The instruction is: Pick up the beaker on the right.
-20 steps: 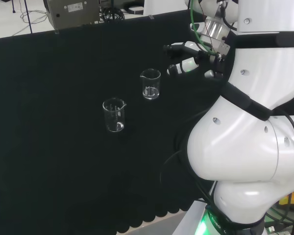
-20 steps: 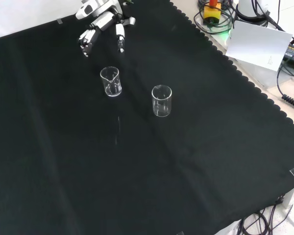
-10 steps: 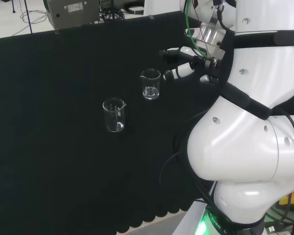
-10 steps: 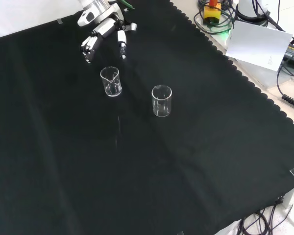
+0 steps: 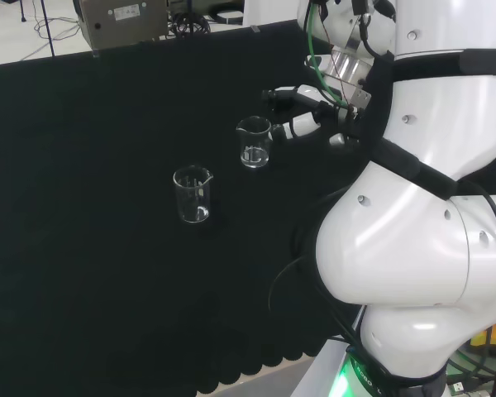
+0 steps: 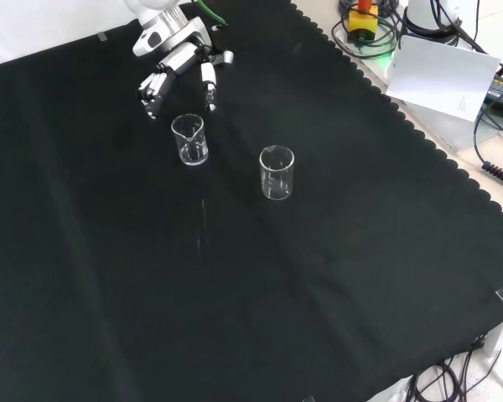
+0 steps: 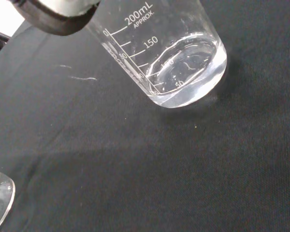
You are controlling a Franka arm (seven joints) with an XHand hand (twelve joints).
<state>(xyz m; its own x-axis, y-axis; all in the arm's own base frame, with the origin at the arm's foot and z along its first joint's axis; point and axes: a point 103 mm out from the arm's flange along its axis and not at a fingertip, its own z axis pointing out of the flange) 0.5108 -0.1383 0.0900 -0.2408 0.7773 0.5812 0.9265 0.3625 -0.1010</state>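
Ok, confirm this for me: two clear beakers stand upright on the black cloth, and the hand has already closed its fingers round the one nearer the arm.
Not quite. The two beakers do stand upright on the black cloth, but the hand has not closed on the nearer beaker. In the front view its fingers hang open just beyond the rim, apart from the glass. The other beaker stands untouched.

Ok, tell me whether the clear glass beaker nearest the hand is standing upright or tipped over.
Upright. In the head view the clear glass beaker stands on its base with its rim up, on the black cloth; the hand, fingers open, hovers beside it.
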